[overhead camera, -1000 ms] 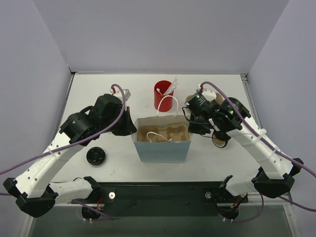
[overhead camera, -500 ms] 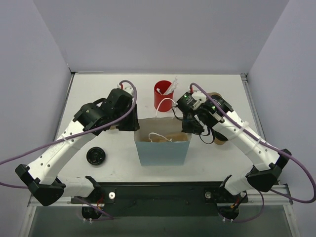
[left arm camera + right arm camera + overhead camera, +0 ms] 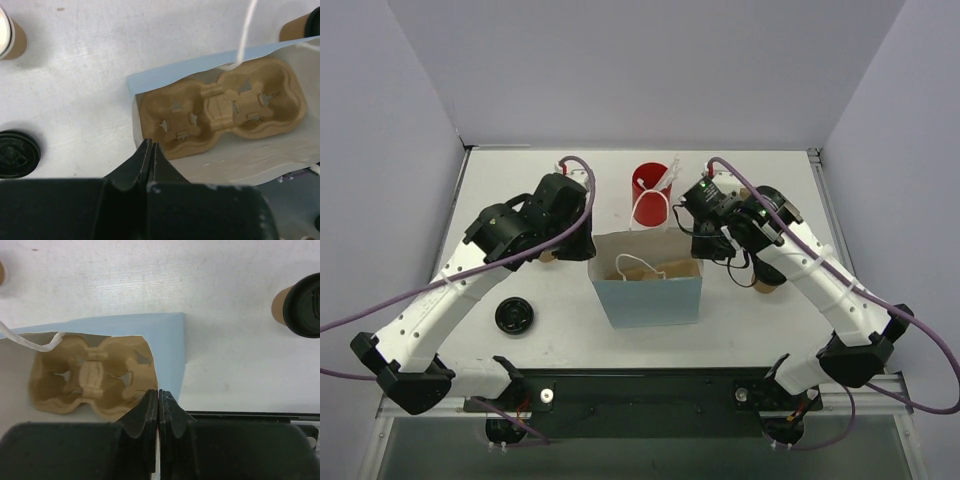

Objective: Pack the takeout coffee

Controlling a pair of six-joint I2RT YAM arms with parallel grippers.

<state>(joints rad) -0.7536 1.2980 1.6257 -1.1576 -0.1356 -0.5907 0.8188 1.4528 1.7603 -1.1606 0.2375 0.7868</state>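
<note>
The takeout coffee [image 3: 300,305], a kraft cup with a black lid, stands on the table right of the blue paper bag [image 3: 169,340]. It also shows in the top view [image 3: 761,282], mostly under my right arm, and in the left wrist view [image 3: 299,25]. The bag [image 3: 652,297] stands open with a brown pulp cup carrier [image 3: 220,107] inside. My left gripper [image 3: 150,144] is shut on the bag's left rim [image 3: 590,252]. My right gripper [image 3: 159,391] is shut on the bag's right rim [image 3: 703,250].
A red cup [image 3: 650,192] with white stirrers stands just behind the bag. A lidless kraft cup [image 3: 10,37] stands left of the bag. A loose black lid [image 3: 513,316] lies at the front left. White bag handles [image 3: 638,268] hang over the mouth.
Both grippers still pinch the bag's two side rims. The bag has stayed in about the same place and its mouth has narrowed.
</note>
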